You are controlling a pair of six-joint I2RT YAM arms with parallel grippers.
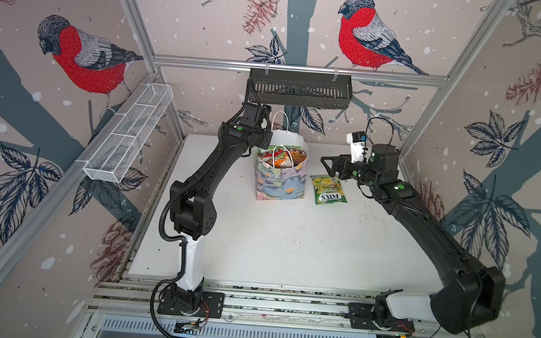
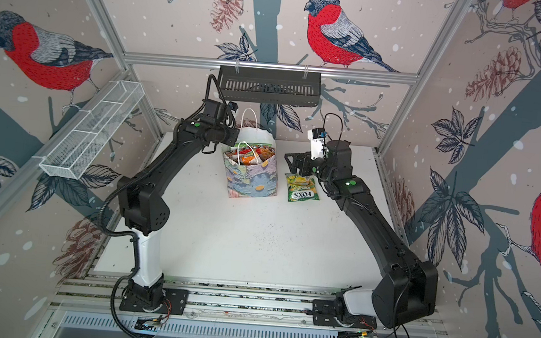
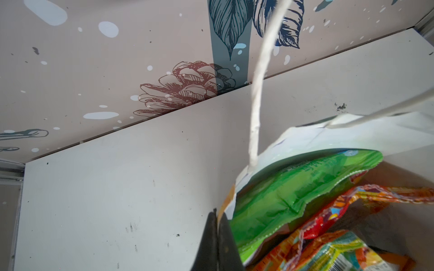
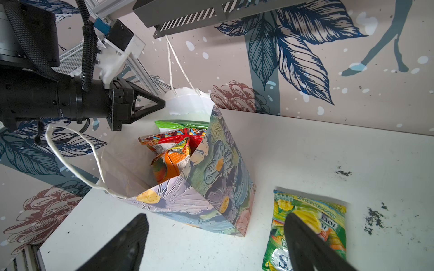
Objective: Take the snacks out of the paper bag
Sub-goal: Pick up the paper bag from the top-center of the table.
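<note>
The white bench [image 1: 289,245] carries the paper bag [image 1: 279,180] upright near the back wall, mouth open. One snack is already out: the green-yellow FOX'S packet [image 1: 329,190] lies flat on the bench just beside the bag. Inside, the bright green packet [image 3: 293,194] stands against the rear wall, with a red packet [image 4: 192,139] and the orange-yellow packet [image 4: 169,164] crowded in front of it; no teal one is visible from here.

The left end effector [image 4: 162,104] is closed at the bag's white rear rim. As far as the wrist view lets me judge, it has the paper pinched between its fingers. The right end effector [image 1: 329,168] hangs spread wide and empty above the packet on the bench.

The step in hand looks like the next pick. The left should only steady the rim, not tug it, since a pull could tip the bag. The right should come over the mouth from above, clear of the front cord handle [image 4: 70,164], turn its jaws across a packet's top edge — the orange-yellow one sits most exposed — and lift straight up so the bag is not dragged along.
</note>
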